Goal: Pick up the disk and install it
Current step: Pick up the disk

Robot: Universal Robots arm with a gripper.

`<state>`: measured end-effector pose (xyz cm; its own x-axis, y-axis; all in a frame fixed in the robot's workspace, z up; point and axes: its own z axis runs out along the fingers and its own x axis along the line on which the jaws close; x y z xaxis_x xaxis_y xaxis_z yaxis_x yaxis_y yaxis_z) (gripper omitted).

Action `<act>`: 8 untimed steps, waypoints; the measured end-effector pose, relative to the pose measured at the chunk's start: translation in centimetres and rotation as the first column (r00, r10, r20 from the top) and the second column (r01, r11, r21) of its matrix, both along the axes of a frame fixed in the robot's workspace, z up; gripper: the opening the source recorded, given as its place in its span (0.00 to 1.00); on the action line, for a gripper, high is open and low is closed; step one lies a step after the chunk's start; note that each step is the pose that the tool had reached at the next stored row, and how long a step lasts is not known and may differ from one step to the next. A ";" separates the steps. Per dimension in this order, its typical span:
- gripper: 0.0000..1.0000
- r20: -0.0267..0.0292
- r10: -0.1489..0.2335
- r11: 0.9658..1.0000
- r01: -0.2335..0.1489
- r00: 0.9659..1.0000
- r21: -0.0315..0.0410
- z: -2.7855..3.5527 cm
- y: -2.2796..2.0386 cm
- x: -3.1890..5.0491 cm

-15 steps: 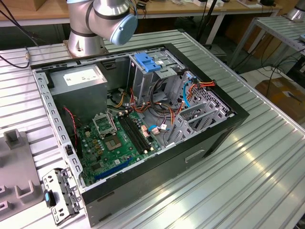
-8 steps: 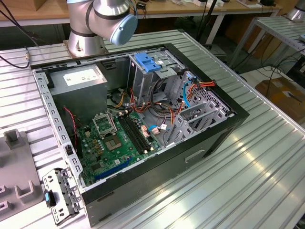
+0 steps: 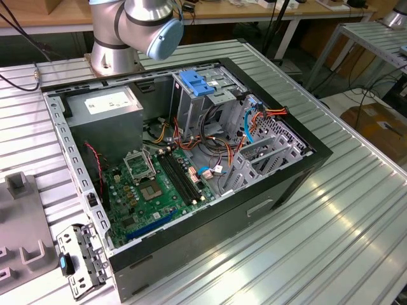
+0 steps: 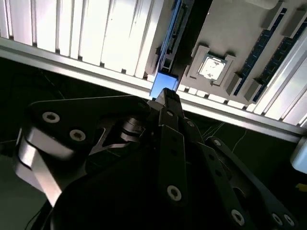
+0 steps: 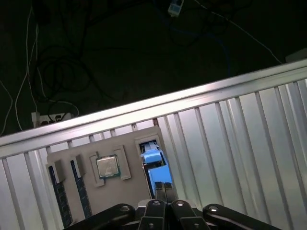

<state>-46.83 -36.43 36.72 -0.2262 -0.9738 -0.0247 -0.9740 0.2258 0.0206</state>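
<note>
On the ribbed tabletop [image 5: 230, 134] lies a grey tray [image 5: 127, 143]. The disk [image 5: 152, 159] stands on edge in the tray's slot beside the chip [image 5: 107, 166], its long axis running straight away from the gripper [image 5: 160, 188]. The jaws, pressed together and empty, hover over its near end.

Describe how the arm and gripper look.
The arm is silver-grey metal with thick rounded joints, one closed by a pale blue cap. The gripper is black, built of flat linked bars dotted with silver screw heads.
</note>
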 end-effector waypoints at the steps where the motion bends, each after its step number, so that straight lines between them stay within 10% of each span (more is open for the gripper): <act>1: 0.11 0.000 0.019 1.000 -0.019 1.000 0.000 0.00 0.00 0.00; 8: 0.11 0.000 0.107 0.994 -0.107 0.994 0.000 0.00 0.00 0.00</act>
